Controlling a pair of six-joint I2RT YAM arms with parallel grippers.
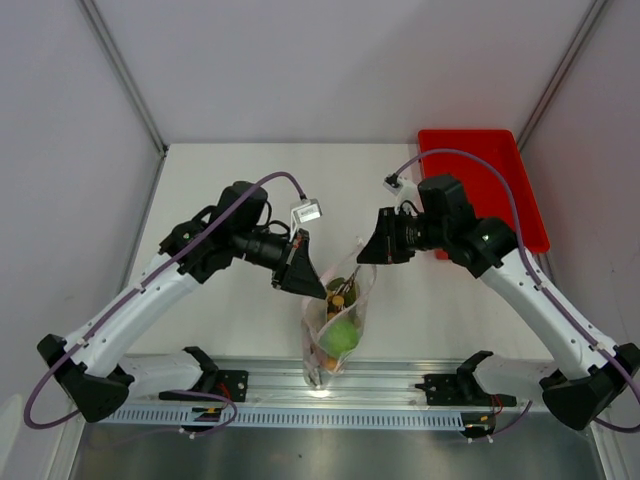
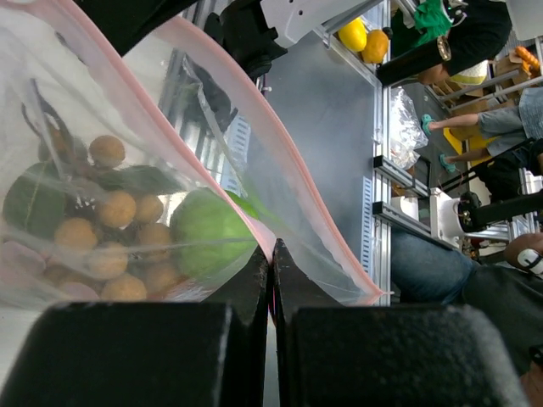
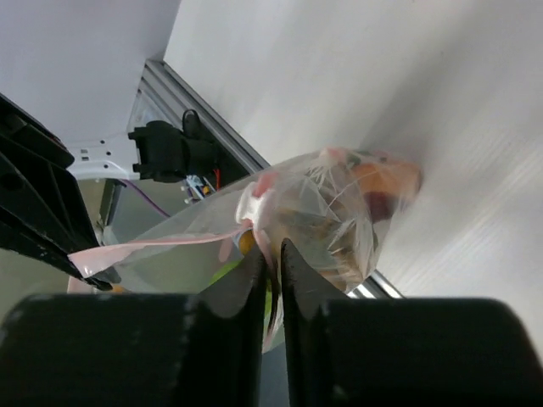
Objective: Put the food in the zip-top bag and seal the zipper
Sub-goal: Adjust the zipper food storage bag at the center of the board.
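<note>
The clear zip-top bag [image 1: 338, 325] hangs between my two grippers over the table's near edge. Inside it are the green round fruit [image 1: 341, 338], the bunch of tan round fruits [image 2: 119, 242] and darker pieces. The green fruit also shows in the left wrist view [image 2: 208, 233]. My left gripper [image 1: 322, 288] is shut on the bag's pinkish zipper strip [image 2: 259, 233] at its left end. My right gripper [image 1: 362, 262] is shut on the bag's mouth edge [image 3: 271, 254] at the right end. In the left wrist view the two pink strips [image 2: 314, 191] stand apart.
A red plastic tray [image 1: 485, 185] stands at the back right of the table. An aluminium rail [image 1: 330, 385] with black clamps runs along the near edge under the bag. White walls close in the left and right sides.
</note>
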